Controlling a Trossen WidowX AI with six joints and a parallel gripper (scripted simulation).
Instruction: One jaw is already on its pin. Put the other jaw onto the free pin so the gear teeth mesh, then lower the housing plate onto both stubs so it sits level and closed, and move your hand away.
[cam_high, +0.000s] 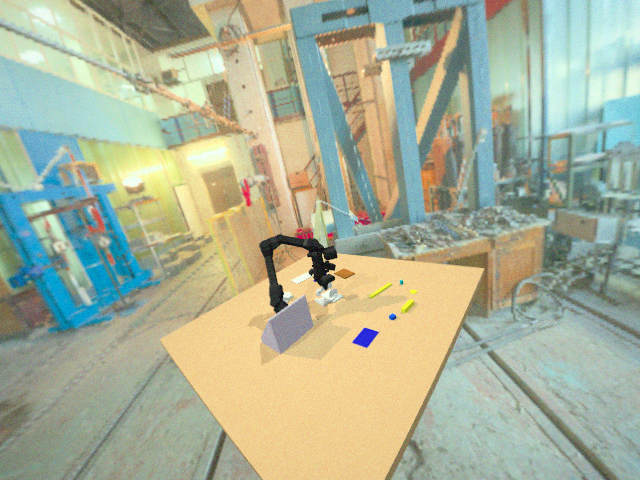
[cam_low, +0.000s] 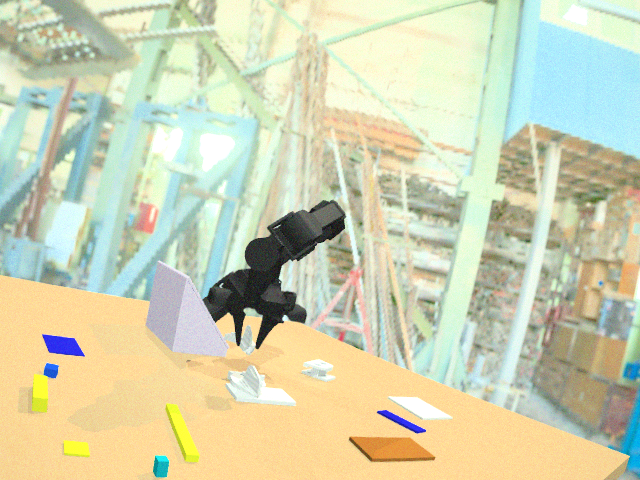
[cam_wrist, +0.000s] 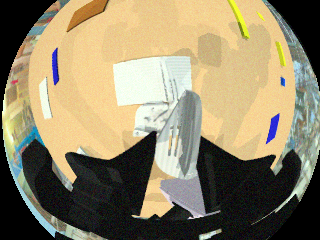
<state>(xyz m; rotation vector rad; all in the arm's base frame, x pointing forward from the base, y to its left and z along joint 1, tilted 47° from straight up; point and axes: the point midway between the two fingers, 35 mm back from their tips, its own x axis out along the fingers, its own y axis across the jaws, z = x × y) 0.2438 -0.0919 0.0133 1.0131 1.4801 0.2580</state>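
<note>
My gripper (cam_high: 325, 286) (cam_low: 248, 346) (cam_wrist: 174, 136) is shut on the loose jaw (cam_low: 248, 335) (cam_wrist: 190, 122), a pale ribbed piece held above the table. In the wrist view the jaw points forward and overlaps the near side of the white base (cam_low: 273, 396) (cam_wrist: 136, 82). In the exterior view the base stands in front of the gripper, apart from the held jaw. The mounted jaw (cam_low: 252, 381) rises from the base. The free pin and gear teeth cannot be made out. The small white housing plate (cam_low: 318, 366) lies apart, right of the base in the exterior view.
A lilac wedge (cam_high: 289, 325) (cam_low: 168, 315) (cam_wrist: 186, 194) stands close beside the gripper. A brown plate (cam_high: 344, 273) (cam_low: 391, 448), white tile (cam_low: 419, 407) and blue strip (cam_low: 401, 421) lie on one side; a yellow bar (cam_high: 380, 290) (cam_low: 181, 432), blue sheet (cam_high: 366, 337) (cam_low: 63, 345) and small blocks on the other.
</note>
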